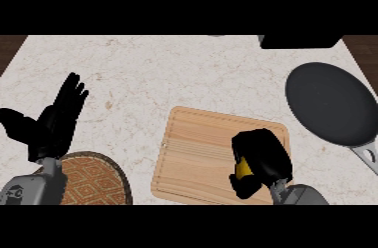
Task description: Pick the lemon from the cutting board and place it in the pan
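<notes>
A wooden cutting board point(199, 152) lies at the lower middle of the counter. My right hand point(262, 157) is over the board's right part, fingers curled round the yellow lemon point(242, 168), of which only a small patch shows at the hand's left side. The dark round pan point(331, 103) lies at the right, its grey handle point(366, 155) pointing toward the lower right edge. It sits apart from the right hand, up and to the right. My left hand point(53, 123) stays open at the left, fingers up, holding nothing.
A round woven mat point(94, 178) with a brown diamond pattern lies at the lower left, partly under my left forearm. A black object point(299, 40) stands at the counter's far edge, upper right. Pale marble counter point(170, 72) spreads across the middle and back.
</notes>
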Controlling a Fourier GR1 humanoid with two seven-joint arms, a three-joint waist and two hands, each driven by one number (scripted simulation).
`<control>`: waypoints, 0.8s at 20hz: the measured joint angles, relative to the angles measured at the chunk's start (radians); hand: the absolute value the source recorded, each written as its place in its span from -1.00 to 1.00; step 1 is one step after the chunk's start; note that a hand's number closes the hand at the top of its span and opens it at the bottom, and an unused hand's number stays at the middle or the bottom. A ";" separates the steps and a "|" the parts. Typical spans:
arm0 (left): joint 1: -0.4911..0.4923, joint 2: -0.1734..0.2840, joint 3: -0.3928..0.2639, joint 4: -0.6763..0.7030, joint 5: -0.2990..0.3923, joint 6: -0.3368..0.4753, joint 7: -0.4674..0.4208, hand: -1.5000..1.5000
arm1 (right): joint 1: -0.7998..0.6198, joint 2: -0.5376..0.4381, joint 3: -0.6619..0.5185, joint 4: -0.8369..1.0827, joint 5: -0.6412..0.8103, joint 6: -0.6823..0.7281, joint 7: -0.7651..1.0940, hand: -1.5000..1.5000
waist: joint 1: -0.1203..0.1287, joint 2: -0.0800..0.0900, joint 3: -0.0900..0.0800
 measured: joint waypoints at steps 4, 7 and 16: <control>0.002 0.010 0.011 -0.015 0.006 -0.004 0.012 0.00 | 0.020 -0.074 0.010 -0.204 0.082 -0.038 0.011 1.00 | -0.003 -0.002 0.000; 0.015 0.016 0.020 -0.016 0.014 -0.014 0.009 0.00 | 0.031 -0.120 -0.008 -0.373 0.124 -0.038 0.032 1.00 | -0.004 -0.003 0.000; 0.009 0.011 0.025 -0.012 0.017 -0.041 0.005 0.00 | -0.041 -0.128 -0.206 -0.645 0.056 0.161 0.102 1.00 | 0.015 0.005 0.000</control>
